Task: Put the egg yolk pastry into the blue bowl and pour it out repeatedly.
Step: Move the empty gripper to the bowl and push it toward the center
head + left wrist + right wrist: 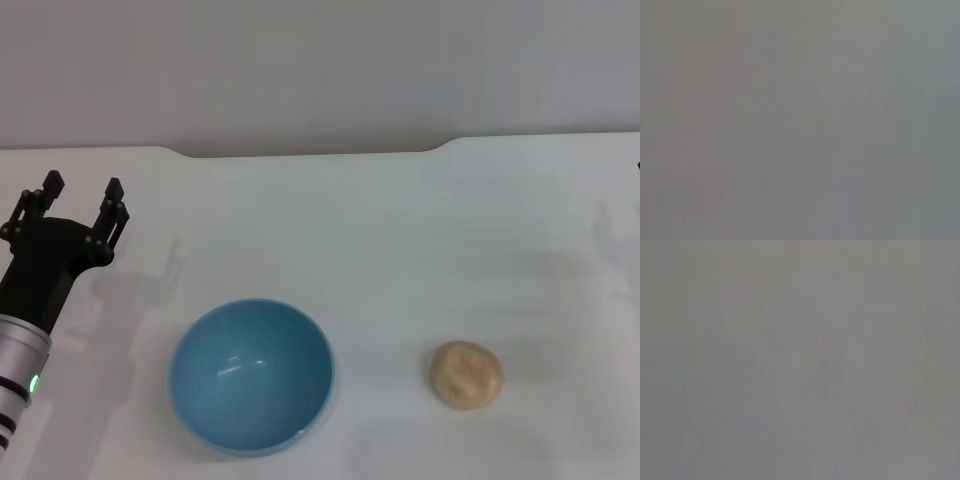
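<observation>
1 arm shows: the left tool point(80, 193), fingers spread, hovers well left of the blue bowl point(251, 376).

The blue bowl point(251, 376) stands on the counter point(400, 230) at lower centre-left of the head view; the egg yolk pastry point(467, 375) lies on the counter to its right, well apart; the left pincer point(80, 195) sits at the left edge, above and left of the bowl.
</observation>
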You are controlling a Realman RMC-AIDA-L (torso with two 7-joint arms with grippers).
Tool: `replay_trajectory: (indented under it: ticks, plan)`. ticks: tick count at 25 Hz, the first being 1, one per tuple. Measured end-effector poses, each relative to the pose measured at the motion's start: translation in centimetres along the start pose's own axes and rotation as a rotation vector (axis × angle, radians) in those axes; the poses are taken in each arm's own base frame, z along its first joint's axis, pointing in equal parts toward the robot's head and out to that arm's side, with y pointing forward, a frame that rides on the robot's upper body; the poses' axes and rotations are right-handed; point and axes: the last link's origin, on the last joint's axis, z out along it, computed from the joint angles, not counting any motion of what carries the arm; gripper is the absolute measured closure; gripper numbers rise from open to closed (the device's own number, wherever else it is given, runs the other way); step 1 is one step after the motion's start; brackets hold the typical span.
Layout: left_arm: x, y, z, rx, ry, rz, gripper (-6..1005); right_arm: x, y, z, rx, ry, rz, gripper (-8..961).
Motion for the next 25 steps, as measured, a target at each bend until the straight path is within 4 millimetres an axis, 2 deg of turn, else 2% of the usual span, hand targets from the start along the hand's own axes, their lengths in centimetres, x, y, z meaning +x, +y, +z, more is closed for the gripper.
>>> replay_trajectory:
  ticks: [15, 19, 25]
  plan:
    - [0.2, -0.1, 0.5, 0.001, 0.001, -0.029, 348, 0.1, 0.1, 0.0, -0.001, 0.003, 0.003, 448]
    - [0.9, -0.5, 2.2, 0.007, 0.004, -0.092, 349, 0.0, 0.1, 0.0, -0.001, 0.002, 0.002, 448]
    - [1.6, 0.2, 7.0, -0.051, -0.080, -0.087, 351, 0.1, 0.1, 0.0, -0.001, 0.002, 0.003, 449]
